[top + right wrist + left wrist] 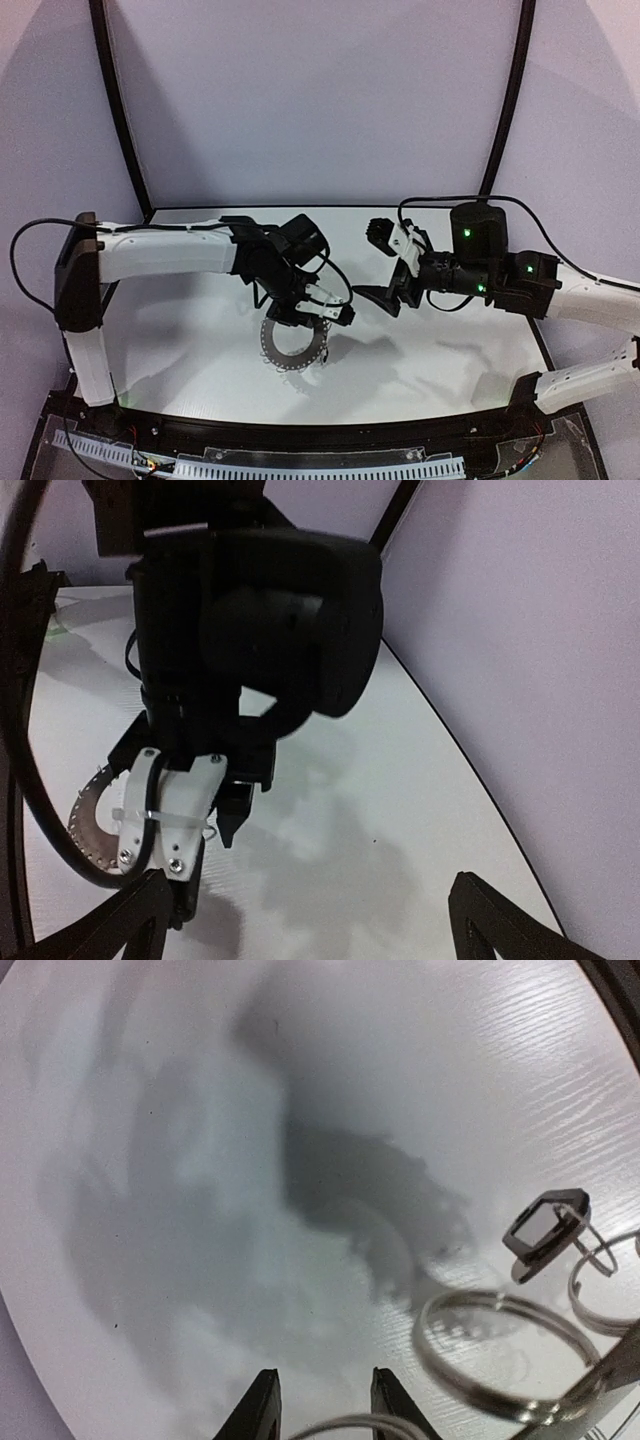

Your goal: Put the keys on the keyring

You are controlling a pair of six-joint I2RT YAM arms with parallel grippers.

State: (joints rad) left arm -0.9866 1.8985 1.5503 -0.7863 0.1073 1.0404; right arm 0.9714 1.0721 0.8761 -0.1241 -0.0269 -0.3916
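right claw [308, 888] wide open, mid-air

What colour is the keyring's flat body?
Dark grey. The keyring shows best in the top external view, its rim fringed with pale wire loops.

We see black fingers [258, 1410] over a white surface [480, 1080] with fine pale grain. Right of them lie silver wire loops [420, 1340] and a dark-framed key [512, 1240]. The ring [275, 352] is dark grey, its rim dotted pale. Grey shadow blotches the surface ahead of the fingers.
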